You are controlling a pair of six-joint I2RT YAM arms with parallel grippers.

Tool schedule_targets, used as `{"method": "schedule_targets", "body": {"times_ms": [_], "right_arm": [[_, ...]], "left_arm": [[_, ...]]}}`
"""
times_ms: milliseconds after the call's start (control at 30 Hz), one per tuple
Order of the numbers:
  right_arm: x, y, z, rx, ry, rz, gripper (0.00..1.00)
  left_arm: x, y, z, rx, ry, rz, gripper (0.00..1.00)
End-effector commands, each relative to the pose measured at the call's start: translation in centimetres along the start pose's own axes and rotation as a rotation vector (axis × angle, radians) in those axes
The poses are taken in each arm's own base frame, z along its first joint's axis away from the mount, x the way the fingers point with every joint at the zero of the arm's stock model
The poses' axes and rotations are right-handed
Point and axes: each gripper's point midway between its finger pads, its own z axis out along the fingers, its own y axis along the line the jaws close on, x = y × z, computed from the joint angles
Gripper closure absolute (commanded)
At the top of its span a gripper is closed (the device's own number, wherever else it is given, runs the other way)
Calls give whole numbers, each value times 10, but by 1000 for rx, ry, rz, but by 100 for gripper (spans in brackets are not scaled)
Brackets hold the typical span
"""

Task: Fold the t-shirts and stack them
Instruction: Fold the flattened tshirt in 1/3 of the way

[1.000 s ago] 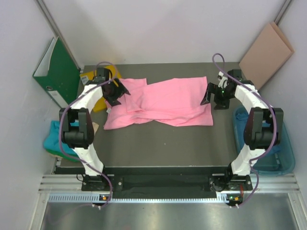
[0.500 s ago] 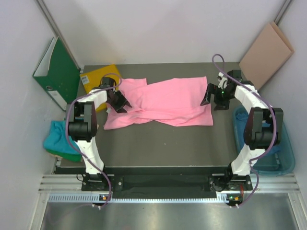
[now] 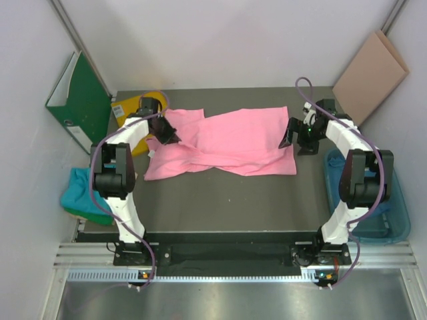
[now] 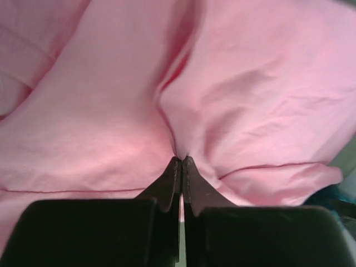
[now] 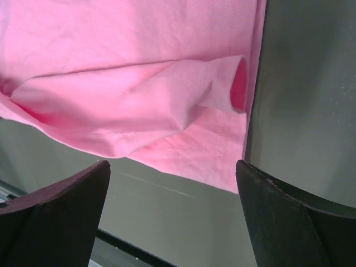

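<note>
Since the earlier frame the left end effector [image 3: 164,131] has shifted slightly toward the right of the frame, at the left end of the pink t-shirt [image 3: 230,141], which lies spread across the middle of the table [image 3: 220,200]. Its fingers are pressed together, apparently pinching a fold of the cloth. At the shirt's right edge the right end effector [image 3: 297,137] hovers, fingers spread wide.

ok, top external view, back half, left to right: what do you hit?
green binder → yellow sheet → left gripper → pink t-shirt → right gripper → tan board
</note>
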Motion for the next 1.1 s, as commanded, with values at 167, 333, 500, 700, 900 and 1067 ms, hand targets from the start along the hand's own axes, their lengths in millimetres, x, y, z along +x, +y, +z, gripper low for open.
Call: {"method": "schedule_targets", "body": {"times_ms": [167, 333, 500, 700, 900, 1067], "right_arm": [[-11, 8, -7, -11, -72, -16, 6], [-12, 9, -8, -11, -77, -22, 6], [-8, 7, -17, 14, -84, -44, 6], [6, -15, -32, 150, -78, -34, 7], [27, -33, -32, 235, -28, -6, 14], [45, -46, -18, 267, 44, 17, 17]], "left_arm": [[-78, -85, -26, 194, -208, -36, 100], [-99, -108, 3, 247, -164, -44, 23], [-103, -107, -30, 220, -236, 28, 1], [-60, -39, -78, 20, -261, 76, 1], [-15, 24, -102, -166, -234, 76, 1], [16, 58, -96, -256, -150, 42, 1]]}}
